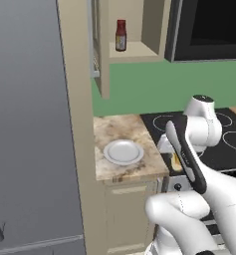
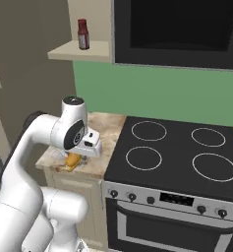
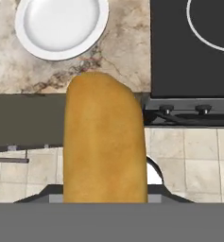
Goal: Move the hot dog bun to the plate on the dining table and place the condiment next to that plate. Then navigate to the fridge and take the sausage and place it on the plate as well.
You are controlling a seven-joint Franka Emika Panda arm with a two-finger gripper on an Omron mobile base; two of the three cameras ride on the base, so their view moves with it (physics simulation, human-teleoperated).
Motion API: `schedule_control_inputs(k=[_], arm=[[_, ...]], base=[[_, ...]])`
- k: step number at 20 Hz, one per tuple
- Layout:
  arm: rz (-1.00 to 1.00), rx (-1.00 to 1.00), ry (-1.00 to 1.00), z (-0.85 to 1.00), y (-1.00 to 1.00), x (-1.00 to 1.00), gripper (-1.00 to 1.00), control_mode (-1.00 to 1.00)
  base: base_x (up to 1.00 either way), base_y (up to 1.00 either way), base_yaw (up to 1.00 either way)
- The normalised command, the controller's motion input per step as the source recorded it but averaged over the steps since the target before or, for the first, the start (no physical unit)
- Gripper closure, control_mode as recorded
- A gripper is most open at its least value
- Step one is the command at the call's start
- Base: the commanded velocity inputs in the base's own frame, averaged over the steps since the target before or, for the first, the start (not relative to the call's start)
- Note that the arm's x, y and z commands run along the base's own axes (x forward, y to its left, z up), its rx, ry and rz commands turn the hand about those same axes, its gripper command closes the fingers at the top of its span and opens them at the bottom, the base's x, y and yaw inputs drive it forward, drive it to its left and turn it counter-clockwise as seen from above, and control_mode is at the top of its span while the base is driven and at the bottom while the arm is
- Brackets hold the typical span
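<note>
The claw point(image 2: 78, 158) is clamped on the hot dog bun point(image 3: 104, 142), which runs out ahead of it, lifted off the bench point(image 3: 127, 42). The bun looks light and soft, likely to dent or slide if squeezed hard; a gentle hold across its middle seems safest. The fingertips are hidden behind the bread, so how deep the grip sits is unclear. Beyond the claw and to one side rests a white plate point(image 3: 61, 26); the condiment point(image 1: 121, 35) stands on a shelf high above.
</note>
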Motion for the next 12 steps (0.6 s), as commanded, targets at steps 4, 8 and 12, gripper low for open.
schedule_control_inputs(k=[4,8,12], arm=[[0.0,0.0,0.0,0.0,0.0,0.0,1.0,1.0],[0.0,0.0,0.0,0.0,0.0,0.0,1.0,1.0],[0.0,0.0,0.0,0.0,0.0,0.0,1.0,1.0]], base=[[-1.0,0.02,0.25],[-0.24,0.08,0.91],[0.0,0.1,1.0]])
